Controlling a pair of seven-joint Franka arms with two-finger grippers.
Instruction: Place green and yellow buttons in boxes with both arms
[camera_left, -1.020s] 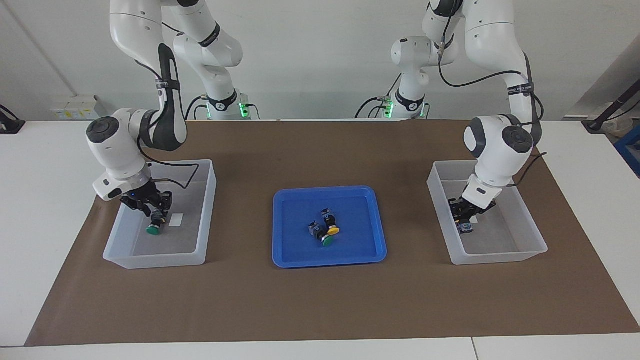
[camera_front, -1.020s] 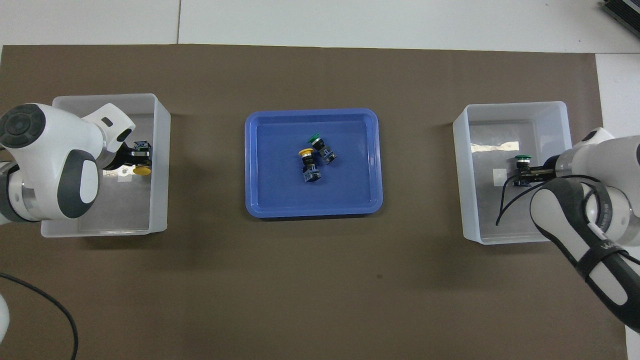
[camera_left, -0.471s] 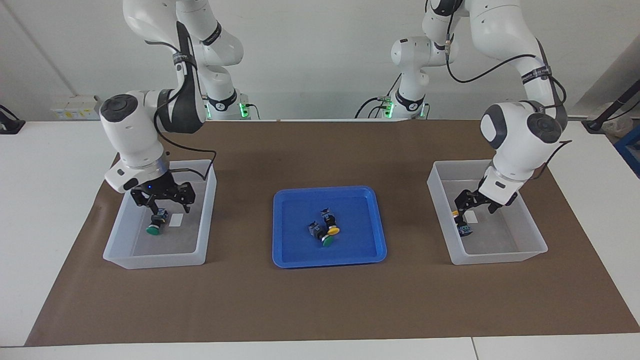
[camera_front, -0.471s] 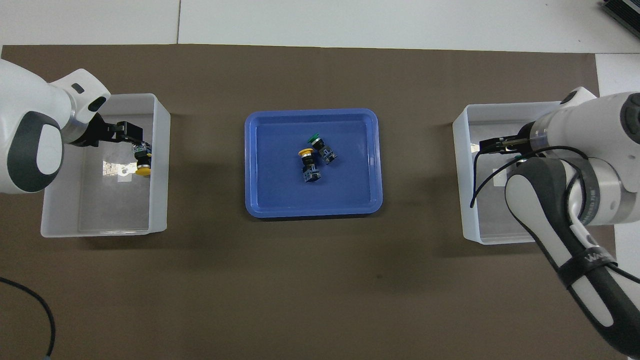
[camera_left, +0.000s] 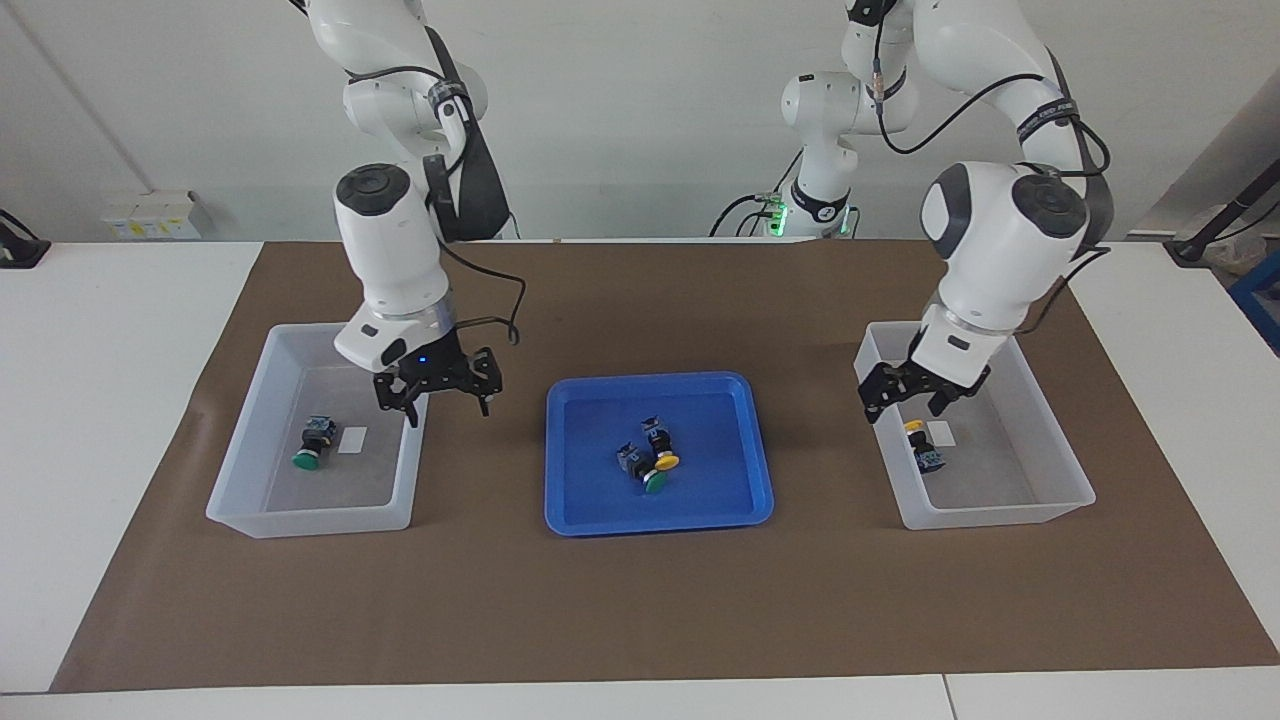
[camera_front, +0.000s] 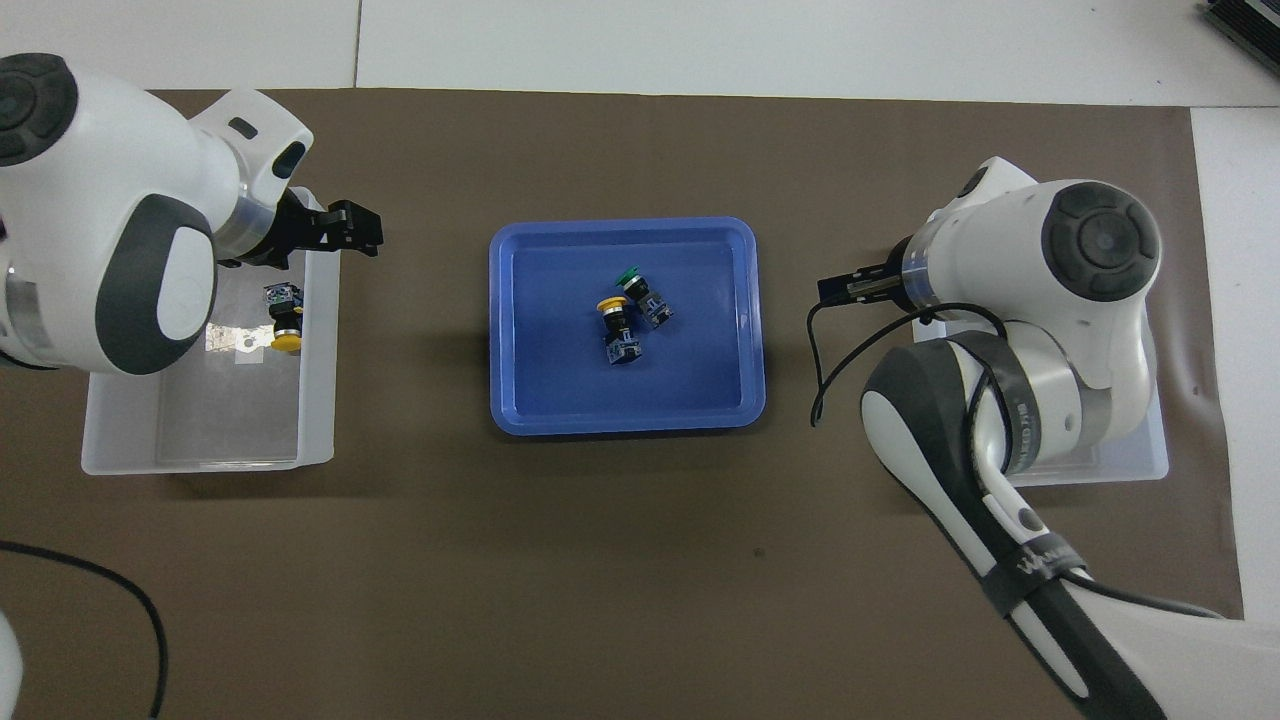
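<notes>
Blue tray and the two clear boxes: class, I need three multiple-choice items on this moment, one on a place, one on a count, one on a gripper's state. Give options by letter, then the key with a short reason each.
1. Where does the lone green button lie?
A. In the blue tray
B. In the clear box at the right arm's end
C. On the brown mat

2. How many buttons are in the blue tray?
A. One
B. Two
C. Four

3. How is the right gripper?
A. Open and empty, over the rim of its box
B. Shut on a yellow button
C. Resting in the blue tray

Key:
1 B: it lies alone on the floor of the clear box under the right arm.
2 B: the tray's yellow button and the tray's green button lie together there.
3 A: its fingers are spread with nothing between them.
</notes>
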